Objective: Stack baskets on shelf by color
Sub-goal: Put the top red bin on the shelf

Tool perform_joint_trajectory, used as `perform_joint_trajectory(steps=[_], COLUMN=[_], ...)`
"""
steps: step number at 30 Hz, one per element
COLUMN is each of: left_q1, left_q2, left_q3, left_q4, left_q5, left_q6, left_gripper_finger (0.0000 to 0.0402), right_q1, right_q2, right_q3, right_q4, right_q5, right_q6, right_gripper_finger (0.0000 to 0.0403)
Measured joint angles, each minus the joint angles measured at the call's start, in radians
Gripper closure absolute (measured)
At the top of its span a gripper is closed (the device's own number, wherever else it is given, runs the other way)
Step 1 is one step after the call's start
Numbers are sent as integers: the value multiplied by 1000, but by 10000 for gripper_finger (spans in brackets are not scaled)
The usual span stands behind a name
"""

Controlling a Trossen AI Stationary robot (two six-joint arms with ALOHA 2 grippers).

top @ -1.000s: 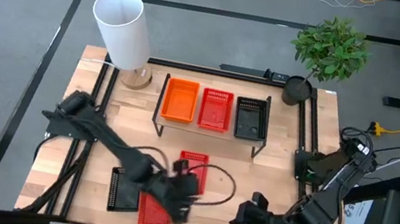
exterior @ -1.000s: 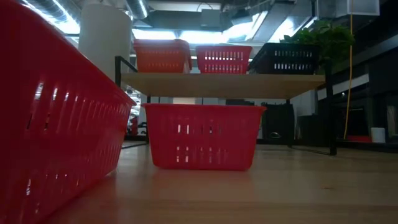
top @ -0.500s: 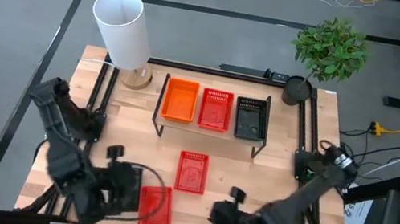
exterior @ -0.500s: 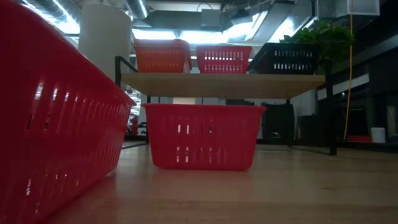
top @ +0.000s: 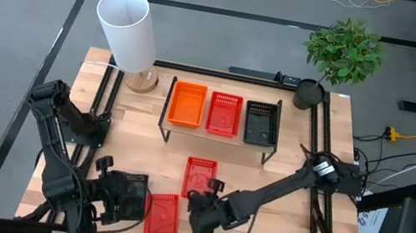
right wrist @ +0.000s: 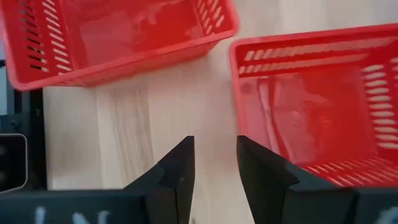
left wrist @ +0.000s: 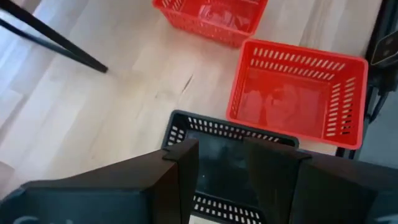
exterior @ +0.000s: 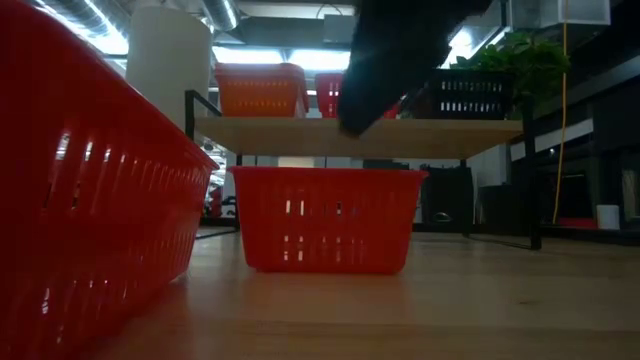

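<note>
The shelf [top: 217, 135] carries an orange basket [top: 187, 105], a red basket [top: 224, 112] and a black basket [top: 261, 123] side by side. Two red baskets stand on the table, one in the middle [top: 199, 177] and one by the near edge [top: 162, 215]. A black basket [left wrist: 230, 134] stands left of the near one. My left gripper [left wrist: 224, 144] hovers open over it, touching nothing. My right gripper [right wrist: 214, 143] is open above bare wood between the two red baskets [right wrist: 118, 37] [right wrist: 323, 106], and its dark shape [exterior: 390, 60] shows in the low view.
A white cylinder lamp [top: 128, 27] stands at the far left corner and a potted plant [top: 342, 50] at the far right. Black frame rails [top: 322, 144] run along the table's sides. Bare wood [top: 282, 230] shows at the near right.
My left gripper has swung from the near red basket toward the table's left edge and now stands over the black basket. My right gripper has come down and toward the left from the near right corner, ending between the two red baskets. The baskets have stayed put.
</note>
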Motion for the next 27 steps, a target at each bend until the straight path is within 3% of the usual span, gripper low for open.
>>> perform_joint_trajectory(steps=[13,20,27], left_q1=[1,1,1], left_q2=[0,0,0], left_q3=[-18,-18,-18], left_q4=[13,13,12], left_q5=[2,2,3], left_q6=[-22,-21,-18], left_gripper_finger=[282,282,282], right_q1=[-26,-24,-37], right_q2=[48,48,48], right_q3=[0,6,-42], right_q4=[40,31,8], right_q5=[63,166,127], right_q6=[0,-28,-31], right_gripper_finger=[284,284,284])
